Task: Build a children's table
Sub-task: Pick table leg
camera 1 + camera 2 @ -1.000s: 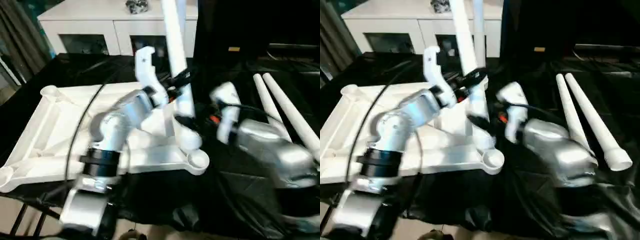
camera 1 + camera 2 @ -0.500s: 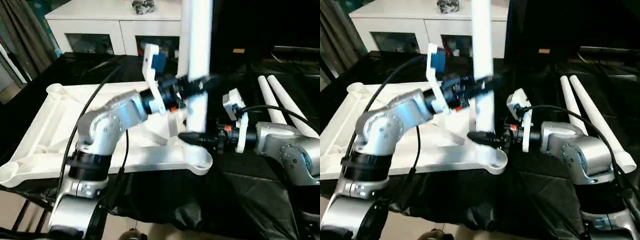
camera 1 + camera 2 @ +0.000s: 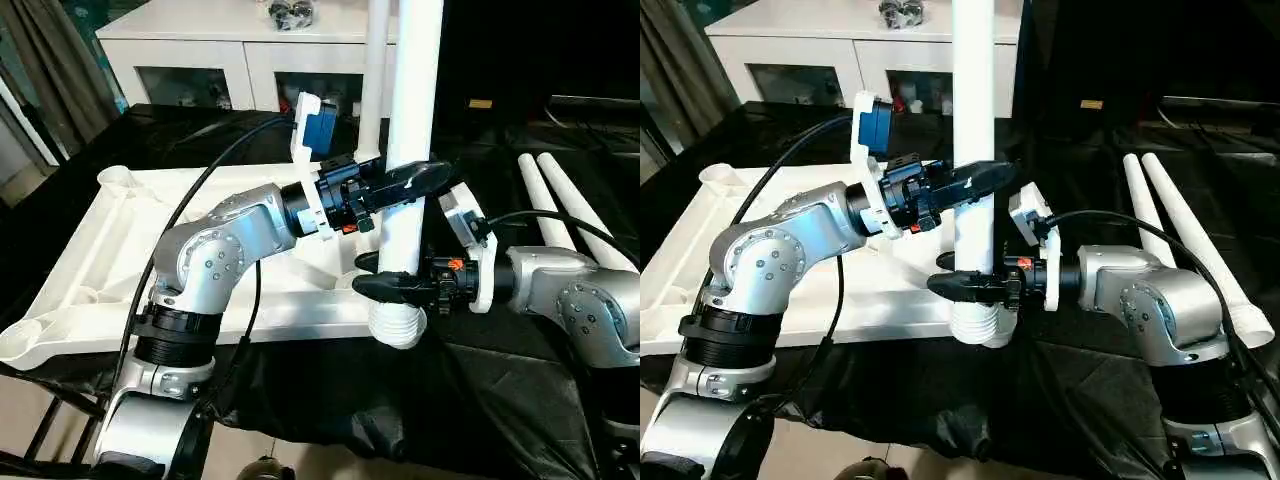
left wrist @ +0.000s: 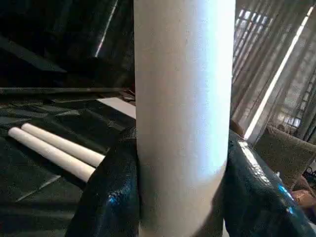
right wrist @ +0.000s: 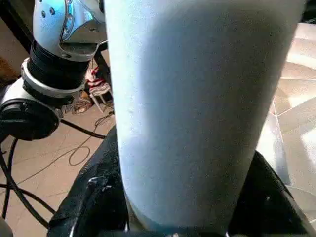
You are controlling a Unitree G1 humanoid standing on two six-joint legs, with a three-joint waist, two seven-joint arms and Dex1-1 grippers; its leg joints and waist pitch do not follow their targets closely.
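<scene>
Standing upright in the left eye view, long white tubular leg (image 3: pixel 412 150) over the near right corner of the white ribbed plastic tabletop (image 3: pixel 90 250); left gripper (image 3: pixel 405 180) clamped on mid-shaft, right gripper (image 3: pixel 385 287) clamped just above the flared ribbed end. Two spare white legs (image 3: pixel 560 200) lying on black cloth (image 3: pixel 520 380) to the right. Left wrist view: black fingers (image 4: pixel 106 192) closed against the tube. Right wrist view: fingers (image 5: pixel 91 197) likewise hugging the tube.

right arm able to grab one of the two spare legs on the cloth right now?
Probably not as things stand: the right gripper is shut on the upright leg, sharing it with the left gripper. The spare legs lie unobstructed beside that arm.
</scene>
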